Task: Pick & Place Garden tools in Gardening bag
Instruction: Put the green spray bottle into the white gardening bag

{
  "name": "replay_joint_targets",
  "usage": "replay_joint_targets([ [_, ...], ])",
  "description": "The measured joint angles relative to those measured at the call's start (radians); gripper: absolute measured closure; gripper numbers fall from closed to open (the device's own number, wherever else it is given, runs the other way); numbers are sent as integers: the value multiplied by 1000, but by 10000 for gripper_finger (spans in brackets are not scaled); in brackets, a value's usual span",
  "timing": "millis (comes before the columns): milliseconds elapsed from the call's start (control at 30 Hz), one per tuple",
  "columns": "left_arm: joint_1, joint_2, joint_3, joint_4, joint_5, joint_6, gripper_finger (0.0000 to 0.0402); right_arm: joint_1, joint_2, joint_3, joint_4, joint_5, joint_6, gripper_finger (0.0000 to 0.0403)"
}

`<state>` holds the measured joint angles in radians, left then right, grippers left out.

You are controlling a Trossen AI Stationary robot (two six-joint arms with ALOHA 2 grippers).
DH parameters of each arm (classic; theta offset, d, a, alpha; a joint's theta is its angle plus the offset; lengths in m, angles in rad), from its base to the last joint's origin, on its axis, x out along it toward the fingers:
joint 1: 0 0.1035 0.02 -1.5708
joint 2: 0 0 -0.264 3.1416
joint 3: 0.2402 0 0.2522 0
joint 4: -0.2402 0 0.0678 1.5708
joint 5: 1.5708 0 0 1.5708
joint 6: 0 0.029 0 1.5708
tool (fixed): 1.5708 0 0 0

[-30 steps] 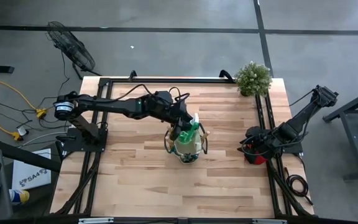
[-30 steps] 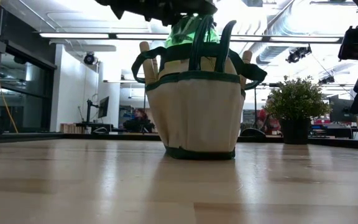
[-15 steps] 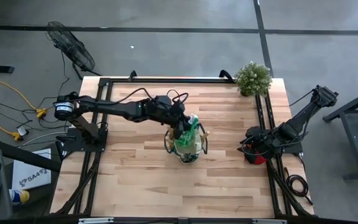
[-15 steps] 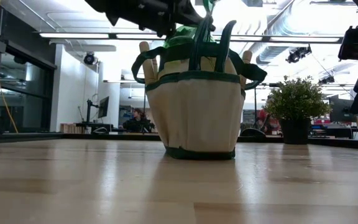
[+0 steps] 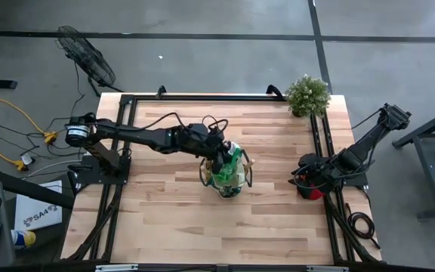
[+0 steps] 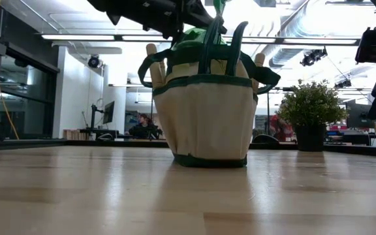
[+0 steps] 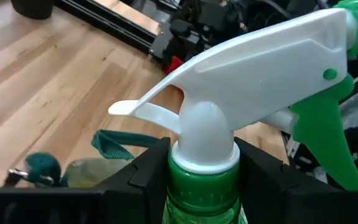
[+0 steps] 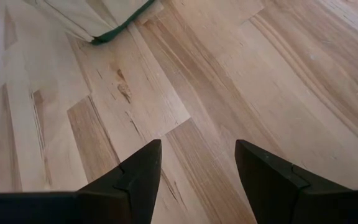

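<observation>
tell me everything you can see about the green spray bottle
The green spray bottle has a translucent green body, a white trigger head with a green lever, and a green nozzle tip. It looks like plastic. It stands roughly upright, its lower part inside the gardening bag in the middle of the table, its head above the rim. The left gripper is clamped on its neck, one dark finger on each side. Whether its base touches the bag's bottom cannot be seen.

No text, label or number can be read anywhere.
</observation>
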<state>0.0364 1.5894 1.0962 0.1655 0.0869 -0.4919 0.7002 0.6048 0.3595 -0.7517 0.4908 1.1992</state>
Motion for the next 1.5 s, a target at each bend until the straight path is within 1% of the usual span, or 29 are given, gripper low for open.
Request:
replay_joint_targets([
  [167, -19, 0, 0, -25, -20, 50, 246, 0, 0, 0, 0, 0, 0, 206],
  [367, -26, 0, 0, -33, -6, 79, 240, 0, 0, 0, 0, 0, 0, 206],
  [467, -34, 0, 0, -33, -3, 100, 215, 0, 0, 0, 0, 0, 0, 206],
  [567, -39, 0, 0, -16, -20, 94, 173, 0, 0, 0, 0, 0, 0, 206],
  [633, -38, 0, 0, 5, -24, 95, 146, 0, 0, 0, 0, 0, 0, 206],
  [733, -37, 11, 0, 62, -27, 93, 116, 0, 0, 0, 0, 0, 0, 206],
  [800, -37, 11, 0, 79, -31, 93, 105, 0, 0, 0, 0, 0, 0, 206],
  [933, -37, 11, 0, 89, -50, 100, 101, 0, 0, 0, 1, 0, 0, 206],
  [1000, -37, 8, -1, 137, -18, 101, 101, 0, 0, 0, 1, 0, 0, 206],
  [1100, -43, 3, 17, 209, 87, 113, 100, 0, 0, 0, 1, 0, 0, 206],
  [1133, -49, 3, 27, 209, 106, 125, 100, 0, 0, 0, 0, 0, 0, 206],
  [1233, -67, 3, 47, 149, 115, 207, 101, 0, 0, 0, 1, 0, 0, 206],
  [1400, -82, 7, 50, -37, 85, 450, 114, 0, 0, 0, 1, 0, 0, 206],
  [1500, -90, 24, 49, -81, 52, 570, 125, 0, 0, 0, 1, 0, 0, 206],
])
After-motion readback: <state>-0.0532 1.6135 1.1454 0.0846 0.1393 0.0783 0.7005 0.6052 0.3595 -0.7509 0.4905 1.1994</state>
